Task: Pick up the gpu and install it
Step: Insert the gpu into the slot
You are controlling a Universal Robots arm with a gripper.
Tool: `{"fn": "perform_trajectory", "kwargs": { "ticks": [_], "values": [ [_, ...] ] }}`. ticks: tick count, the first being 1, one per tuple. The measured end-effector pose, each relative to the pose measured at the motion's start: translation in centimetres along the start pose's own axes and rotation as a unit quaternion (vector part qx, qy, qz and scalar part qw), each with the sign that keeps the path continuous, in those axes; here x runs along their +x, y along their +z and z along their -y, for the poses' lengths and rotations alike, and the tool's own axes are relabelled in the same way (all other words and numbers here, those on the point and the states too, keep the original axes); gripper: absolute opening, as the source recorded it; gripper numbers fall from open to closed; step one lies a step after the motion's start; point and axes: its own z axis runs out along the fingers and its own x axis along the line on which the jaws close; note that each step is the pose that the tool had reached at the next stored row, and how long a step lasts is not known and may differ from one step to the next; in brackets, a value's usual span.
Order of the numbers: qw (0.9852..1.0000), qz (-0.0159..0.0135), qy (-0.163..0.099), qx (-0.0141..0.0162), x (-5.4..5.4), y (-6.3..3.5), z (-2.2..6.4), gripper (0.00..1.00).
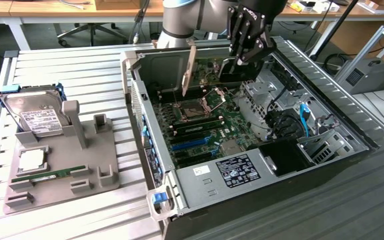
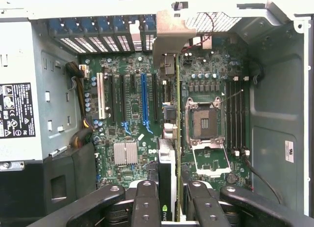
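The gpu (image 1: 220, 70), a dark card with a pale silver end bracket (image 1: 190, 67), hangs on edge above the motherboard (image 1: 209, 125) inside the open computer case (image 1: 145, 115). My gripper (image 1: 247, 50) is shut on the card's far end, at the back of the case. In the wrist view the gpu (image 2: 168, 178) appears edge-on between my two black fingers (image 2: 146, 202), with its bracket (image 2: 169, 38) near the case's rear slot openings. It hovers above the black expansion slots, between the blue slot (image 2: 144, 97) and the CPU socket (image 2: 203, 121).
On the exterior view's left, a grey fixture (image 1: 65, 165) holds a hard drive (image 1: 35, 117), a processor chip (image 1: 32, 160) and a green memory stick (image 1: 48, 175). The power supply (image 1: 239, 170) and drive cage (image 1: 319, 145) occupy the case's near end. Case walls surround the board.
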Motion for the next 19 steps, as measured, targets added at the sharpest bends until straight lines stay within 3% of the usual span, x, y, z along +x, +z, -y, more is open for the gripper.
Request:
{"fn": "perform_trajectory", "kwargs": {
  "ticks": [19],
  "values": [
    [1.0, -0.0001, 0.0, 0.0, 0.02, 0.83, 0.02, 0.27]
  ]
}}
